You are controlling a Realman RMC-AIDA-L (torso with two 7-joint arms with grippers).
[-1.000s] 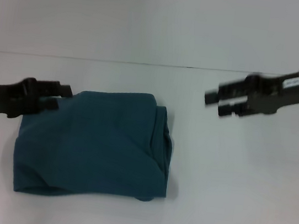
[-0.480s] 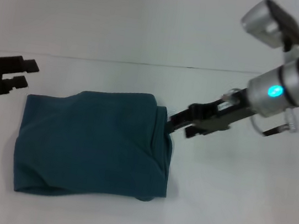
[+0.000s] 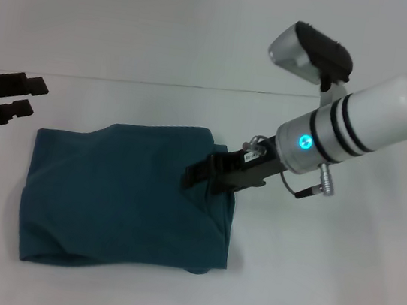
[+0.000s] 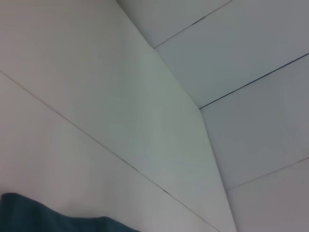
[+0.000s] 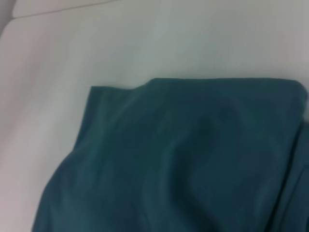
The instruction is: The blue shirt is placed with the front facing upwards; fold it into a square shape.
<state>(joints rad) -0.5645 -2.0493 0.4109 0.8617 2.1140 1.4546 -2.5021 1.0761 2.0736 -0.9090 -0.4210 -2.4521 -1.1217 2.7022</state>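
The blue shirt lies folded into a rough square on the white table, plain teal side up, with no lettering showing. Its right side is a thick stacked fold. My right gripper reaches in from the right, low over the shirt's right edge near the far corner. In the right wrist view, the blue shirt fills the lower part, close below the camera. My left gripper hangs open at the far left, clear of the shirt and empty. A teal strip of the shirt shows in the left wrist view.
The white table runs around the shirt, with bare surface to the right and in front. A thin seam line crosses the table behind the shirt.
My right arm has swung in from the right and come down onto the shirt's right edge. My left gripper has pulled back from the shirt's far left corner to the far left.
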